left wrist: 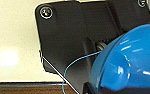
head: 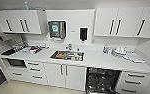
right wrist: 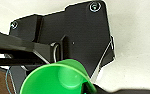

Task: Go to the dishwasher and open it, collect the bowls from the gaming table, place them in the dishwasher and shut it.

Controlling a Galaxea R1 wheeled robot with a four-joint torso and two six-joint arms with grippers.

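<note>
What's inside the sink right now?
The sink holds a jumble of dishes, too blurred to identify. Its bottom beneath them is covered.

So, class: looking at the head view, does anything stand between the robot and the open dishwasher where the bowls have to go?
Nothing visible does. The dishwasher stands open under the counter, dark interior exposed, with bare floor before the cabinets. The blue bowl and green bowl show at the wrists.
</note>
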